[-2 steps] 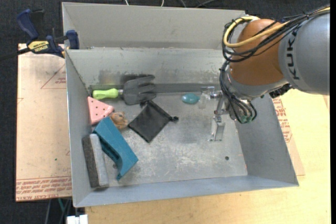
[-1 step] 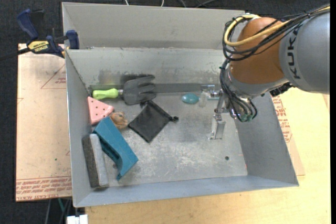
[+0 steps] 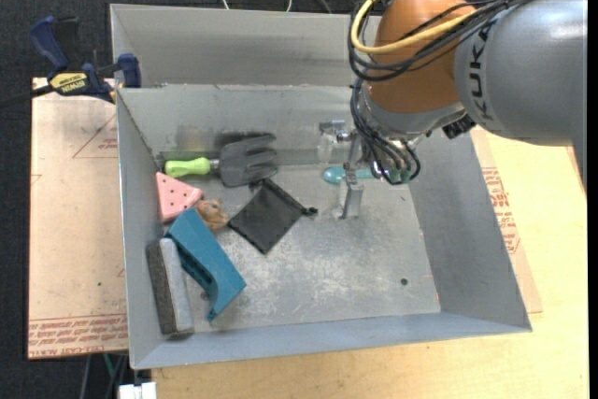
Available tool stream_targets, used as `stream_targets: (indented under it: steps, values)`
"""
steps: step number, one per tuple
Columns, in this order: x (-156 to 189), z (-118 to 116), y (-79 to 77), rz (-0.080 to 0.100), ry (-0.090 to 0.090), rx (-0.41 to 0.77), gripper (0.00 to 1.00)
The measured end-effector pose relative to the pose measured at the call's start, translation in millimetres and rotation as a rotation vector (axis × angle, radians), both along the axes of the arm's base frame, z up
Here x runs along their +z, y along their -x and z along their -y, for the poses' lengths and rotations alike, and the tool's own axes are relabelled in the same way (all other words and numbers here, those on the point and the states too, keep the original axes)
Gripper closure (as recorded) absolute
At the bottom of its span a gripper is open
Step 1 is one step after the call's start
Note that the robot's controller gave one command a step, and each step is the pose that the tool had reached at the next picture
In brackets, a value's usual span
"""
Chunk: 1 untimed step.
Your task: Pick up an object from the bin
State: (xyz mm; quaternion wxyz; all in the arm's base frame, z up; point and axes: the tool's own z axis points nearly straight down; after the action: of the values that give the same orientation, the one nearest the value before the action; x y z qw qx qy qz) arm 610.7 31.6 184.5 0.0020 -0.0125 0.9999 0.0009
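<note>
Small teal rounded thing (image 3: 333, 175) is what lies closest to the gripper (image 3: 348, 201). It sits on the floor of the grey metal bin (image 3: 308, 336), toward the back and a little right of the middle. From where I stand, the gripper hangs low over the floor just to the right of it, under the arm's orange cover (image 3: 420, 51). Whether the two touch I cannot make out, nor can I tell whether the pincer is released or clenched. I see nothing gripped in it, so I would not call anything picked.

Everything else sits to the left, apart from the gripper. A flat black square patch (image 3: 266, 215) lies near the middle, turned on a corner. Behind it, along the back wall, is a tool with a green handle and a grey hand-shaped head (image 3: 245, 159). Further left are a pink triangular wedge with dark dots (image 3: 176, 196) and a small brown lump (image 3: 214, 216) just beside it. In front of those is a blue angular plastic piece (image 3: 207, 264), with a long grey block (image 3: 168, 287) against the left wall, touching the blue piece.

My reading is that the job is in its early part. The arm is down in the bin, but no grasp shows. Closing on one thing and raising it clear of the walls are all to come.
</note>
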Motion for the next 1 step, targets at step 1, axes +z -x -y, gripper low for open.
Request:
stream_targets:
  steps: [1]
  values:
    - [-65.6,-21.1,-22.0,0.001,0.001,-0.012,0.00]
